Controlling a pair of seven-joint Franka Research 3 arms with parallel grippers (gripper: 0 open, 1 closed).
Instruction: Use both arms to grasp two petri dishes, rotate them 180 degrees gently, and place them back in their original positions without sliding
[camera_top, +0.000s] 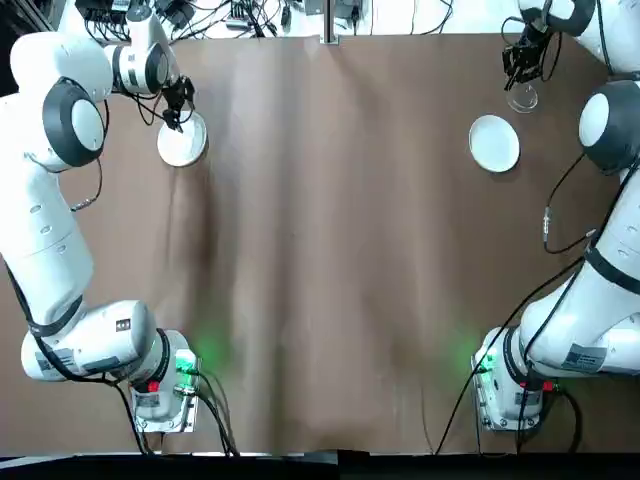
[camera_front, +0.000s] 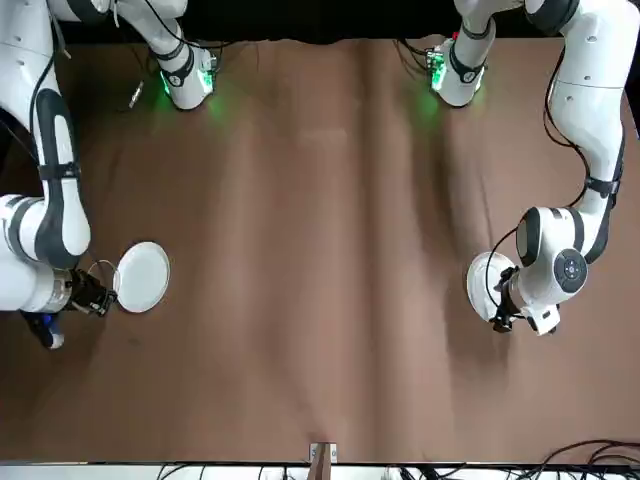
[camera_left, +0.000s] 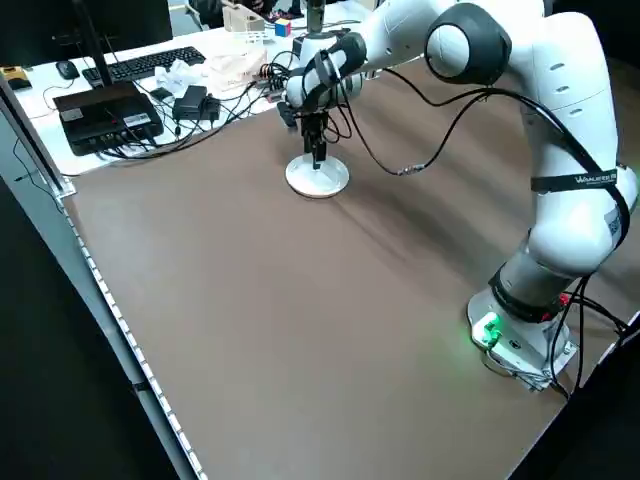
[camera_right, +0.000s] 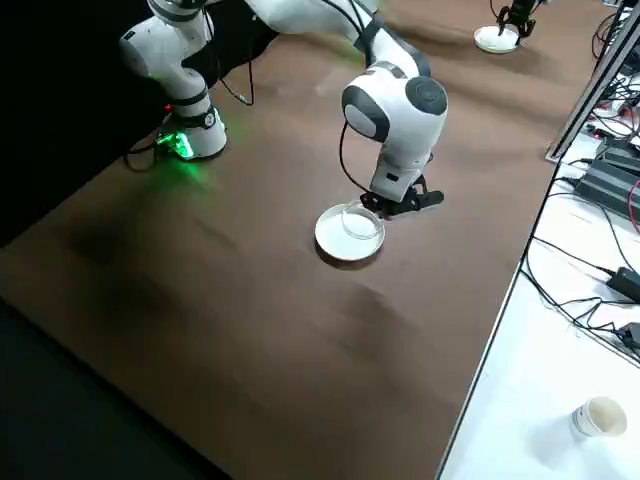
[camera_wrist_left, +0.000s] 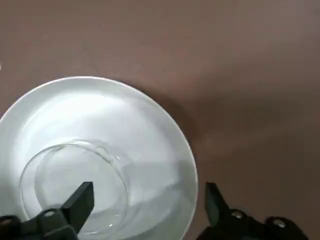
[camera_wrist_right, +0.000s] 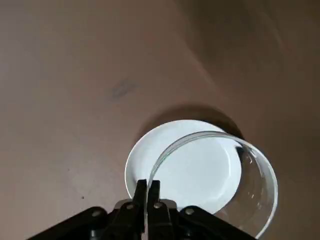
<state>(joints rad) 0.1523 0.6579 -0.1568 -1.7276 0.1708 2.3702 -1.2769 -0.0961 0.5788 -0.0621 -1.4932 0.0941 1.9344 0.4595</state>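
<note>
In the upper left of the top view, the left gripper (camera_top: 178, 118) hung over the left plate (camera_top: 182, 145), near the brown cover's (camera_top: 330, 240) far edge. Its fingers stood apart: in the left wrist view one overlapped the left petri dish (camera_wrist_left: 107, 215), a clear one lying within the plate's rim, while the other showed past that rim, over brown cover.

In the upper right of the top view, the right gripper (camera_wrist_right: 148, 183) had its fingers clamped on the near-vertical wall of the right petri dish (camera_wrist_right: 273, 192), also clear. In the right wrist view that dish partly overlapped the right plate (camera_wrist_right: 175, 165) and reached beyond its rim; its height above the cover could not be told. A broad stretch of brown cover ran between the two plates, and the white desk (camera_top: 390, 18) bordered its far edge.
</note>
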